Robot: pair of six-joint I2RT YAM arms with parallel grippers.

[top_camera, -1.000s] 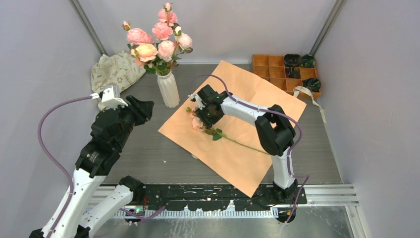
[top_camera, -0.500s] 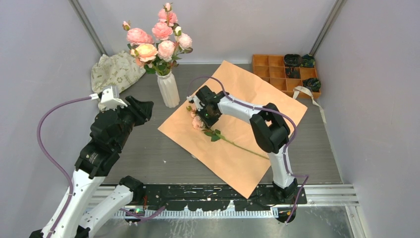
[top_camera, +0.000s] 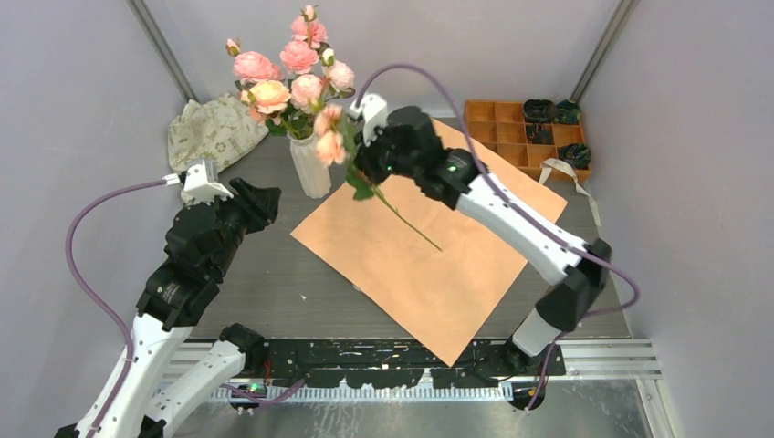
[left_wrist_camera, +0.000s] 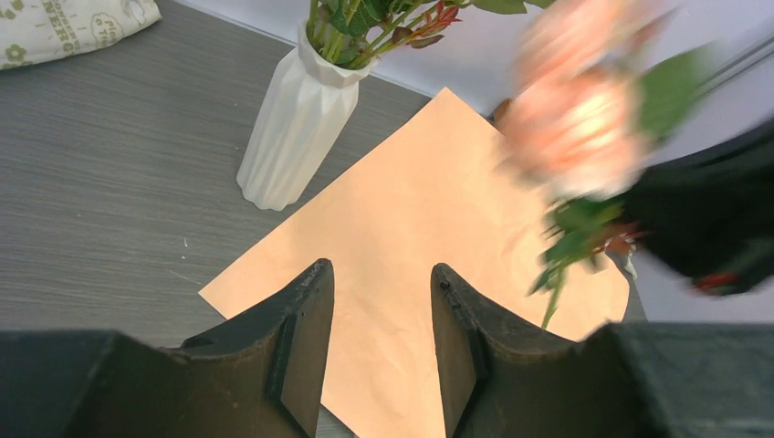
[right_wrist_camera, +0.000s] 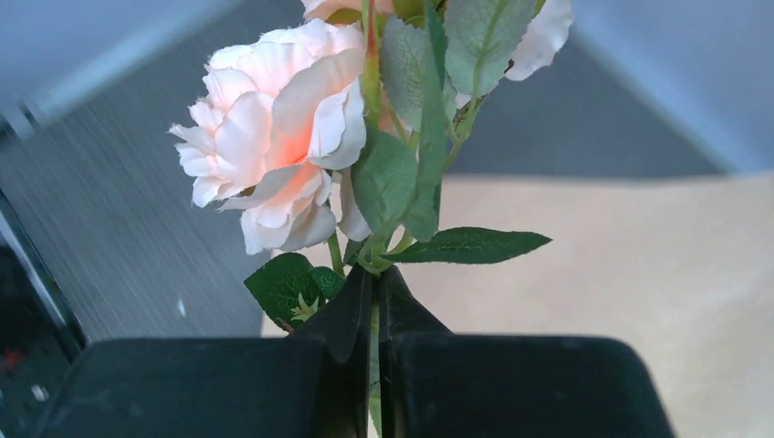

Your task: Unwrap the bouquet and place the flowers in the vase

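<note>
Top external | right gripper (top_camera: 358,162) pinches peach rose (top_camera: 330,146) by its stem, bloom aloft just beside the vase (top_camera: 310,169) | a second ago it lay on the orange paper (top_camera: 429,269) | left gripper (top_camera: 266,199) spread, holding nothing

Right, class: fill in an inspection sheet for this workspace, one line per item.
Surface: grey table, orange paper sheet lying flat on it.
Job's things: white vase upright, holding flowers; one rose held in the air beside them.
Clutter: cloth bag, wooden tray and ribbon at the back.
Grippers: left fingers open, empty; right fingers shut on the rose stem.
Cables: purple cables looping from both wrists.
Surroundings: plain grey walls.
</note>
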